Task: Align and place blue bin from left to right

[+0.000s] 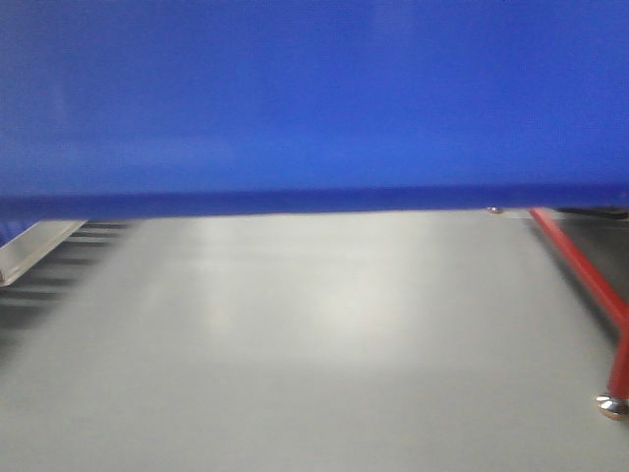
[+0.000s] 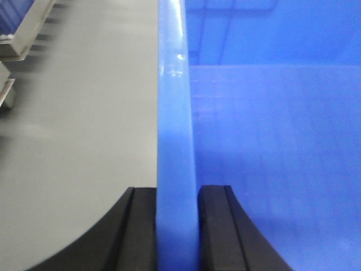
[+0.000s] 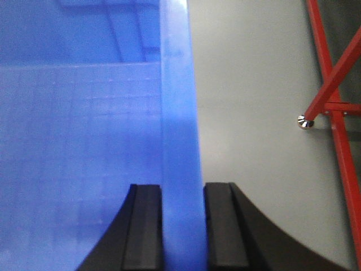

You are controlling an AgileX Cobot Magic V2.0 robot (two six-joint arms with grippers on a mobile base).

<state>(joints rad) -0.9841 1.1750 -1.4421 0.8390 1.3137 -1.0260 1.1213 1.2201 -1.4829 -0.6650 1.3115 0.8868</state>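
both side walls of the blue bin (image 1: 314, 98) are clamped as it is held up above the grey floor. the left gripper (image 2: 177, 195) is closed tight on the left wall, near a steel rail (image 1: 34, 246); the right gripper (image 3: 182, 192) squeezes the right wall, beside a red frame (image 1: 580, 264)

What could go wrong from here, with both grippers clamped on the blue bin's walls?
The left gripper and right gripper each pinch only a thin, glossy wall of the blue bin, so it may slip or tilt.
The red frame stands close on the right; shifting the bin rightward could hit it.
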